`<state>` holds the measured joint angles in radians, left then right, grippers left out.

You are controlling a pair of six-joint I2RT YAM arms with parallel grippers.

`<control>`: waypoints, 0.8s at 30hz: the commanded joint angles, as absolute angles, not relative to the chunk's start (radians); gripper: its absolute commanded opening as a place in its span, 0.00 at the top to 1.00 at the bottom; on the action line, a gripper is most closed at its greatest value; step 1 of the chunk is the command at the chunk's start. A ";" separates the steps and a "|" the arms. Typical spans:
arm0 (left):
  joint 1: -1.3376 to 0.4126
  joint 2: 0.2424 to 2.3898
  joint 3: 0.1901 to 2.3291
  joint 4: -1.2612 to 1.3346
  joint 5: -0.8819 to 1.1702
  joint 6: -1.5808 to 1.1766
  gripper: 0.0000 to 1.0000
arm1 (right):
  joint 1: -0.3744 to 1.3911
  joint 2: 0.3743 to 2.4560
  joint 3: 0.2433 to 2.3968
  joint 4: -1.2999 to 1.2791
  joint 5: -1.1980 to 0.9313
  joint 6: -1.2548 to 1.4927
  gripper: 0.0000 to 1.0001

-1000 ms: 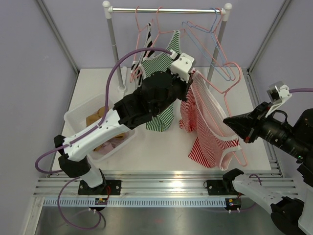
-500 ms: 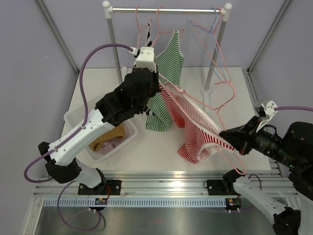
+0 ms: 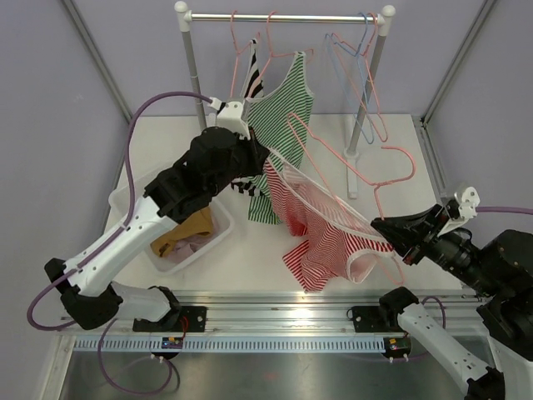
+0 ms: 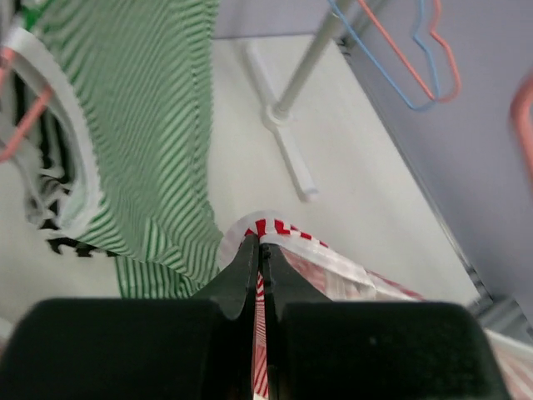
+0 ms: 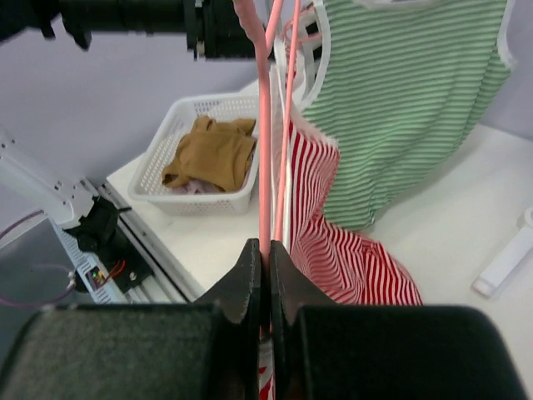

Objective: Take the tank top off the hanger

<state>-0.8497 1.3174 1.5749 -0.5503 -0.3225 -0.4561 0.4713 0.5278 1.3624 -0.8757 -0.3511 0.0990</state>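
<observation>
Red-striped tank top point(image 3: 321, 250) is stretched slantwise between the arms, its white-edged strap pinched in the closed left gripper point(image 4: 259, 247) at the upper left, while the right gripper point(image 5: 266, 250), lower right, clamps the pink hanger point(image 5: 264, 125) inside it.

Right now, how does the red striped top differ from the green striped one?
The red top has red stripes; the green top, green. The red top stretches slanting, off the rail; the green top hangs straight from it. Both are sleeveless with white trim.
</observation>
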 commanded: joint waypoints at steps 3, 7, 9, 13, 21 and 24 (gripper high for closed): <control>-0.946 1.163 1.401 -0.215 0.035 -0.320 1.00 | 0.469 0.514 1.244 -0.366 -0.397 0.208 1.00; -1.086 1.163 1.321 -0.160 0.119 -0.221 1.00 | 0.471 0.609 1.223 -0.149 -0.472 0.345 1.00; -1.133 1.158 1.240 -0.105 0.178 -0.210 1.00 | 0.471 0.655 1.213 -0.066 -0.419 0.393 1.00; -1.167 1.149 1.125 -0.043 0.060 -0.264 1.00 | 0.469 0.666 1.196 -0.018 -0.203 0.396 1.00; -1.178 1.236 1.089 -0.170 -0.233 -0.357 1.00 | 0.469 0.796 1.365 -0.538 0.123 0.324 1.00; -1.195 1.253 1.101 -0.212 -0.281 -0.365 0.61 | 0.469 0.876 1.431 -0.636 0.179 0.296 1.00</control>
